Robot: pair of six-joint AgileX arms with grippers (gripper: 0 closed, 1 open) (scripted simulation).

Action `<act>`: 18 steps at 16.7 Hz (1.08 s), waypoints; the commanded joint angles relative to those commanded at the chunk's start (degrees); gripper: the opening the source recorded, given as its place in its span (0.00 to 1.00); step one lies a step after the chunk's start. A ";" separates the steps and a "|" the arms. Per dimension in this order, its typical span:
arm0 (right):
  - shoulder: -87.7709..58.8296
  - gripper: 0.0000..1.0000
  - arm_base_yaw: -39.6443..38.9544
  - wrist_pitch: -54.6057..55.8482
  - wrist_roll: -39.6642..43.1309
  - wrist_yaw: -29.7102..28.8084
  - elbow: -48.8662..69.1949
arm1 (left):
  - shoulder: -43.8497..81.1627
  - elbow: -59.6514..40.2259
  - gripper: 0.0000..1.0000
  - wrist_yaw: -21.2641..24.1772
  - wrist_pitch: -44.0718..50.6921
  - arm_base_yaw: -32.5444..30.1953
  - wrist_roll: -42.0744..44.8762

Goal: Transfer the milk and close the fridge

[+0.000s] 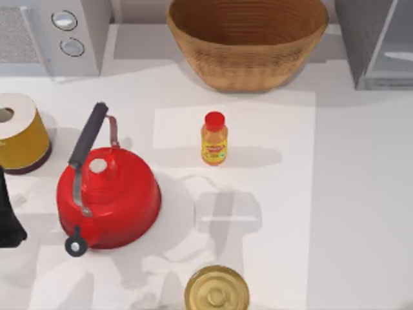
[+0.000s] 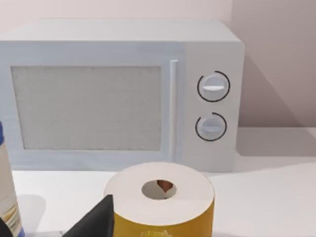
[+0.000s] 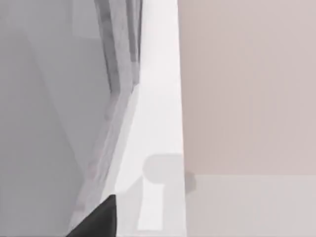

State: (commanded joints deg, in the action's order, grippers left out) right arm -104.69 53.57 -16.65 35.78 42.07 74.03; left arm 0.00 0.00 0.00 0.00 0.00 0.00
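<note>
Yellow paper roll (image 2: 160,200) is sitting nearest our left wrist cam; fridge (image 1: 377,42) seemingly open, milk unplaced, grip states: can't tell.

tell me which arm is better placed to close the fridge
Right, probably. The right gripper is close against the fridge door edge in its wrist view, and the fridge stands at the table's far right. The left gripper sits at the far left edge, beside the roll.
</note>
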 joint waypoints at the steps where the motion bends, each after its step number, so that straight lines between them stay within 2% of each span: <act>1: 0.06 1.00 -0.46 0.48 -0.51 -0.15 -0.06 | 0.00 0.00 1.00 0.00 0.00 0.00 0.00; 6: 0.35 1.00 -0.03 0.59 -0.46 -0.13 -0.16 | 0.00 0.00 1.00 0.00 0.00 0.00 0.00; 9: 1.58 1.00 -3.50 2.48 -2.81 -3.01 -0.86 | 0.00 0.00 1.00 0.00 0.00 0.00 0.00; 12: 3.28 1.00 -11.62 5.59 -8.79 -9.78 -3.26 | 0.00 0.00 1.00 0.00 0.00 0.00 0.00; 18: 7.14 1.00 -36.20 12.58 -25.69 -28.84 -11.48 | 0.00 0.00 1.00 0.00 0.00 0.00 0.00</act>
State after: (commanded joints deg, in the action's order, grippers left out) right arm -97.56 17.36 -4.07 10.10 13.23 62.54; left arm 0.00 0.00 0.00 0.00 0.00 0.00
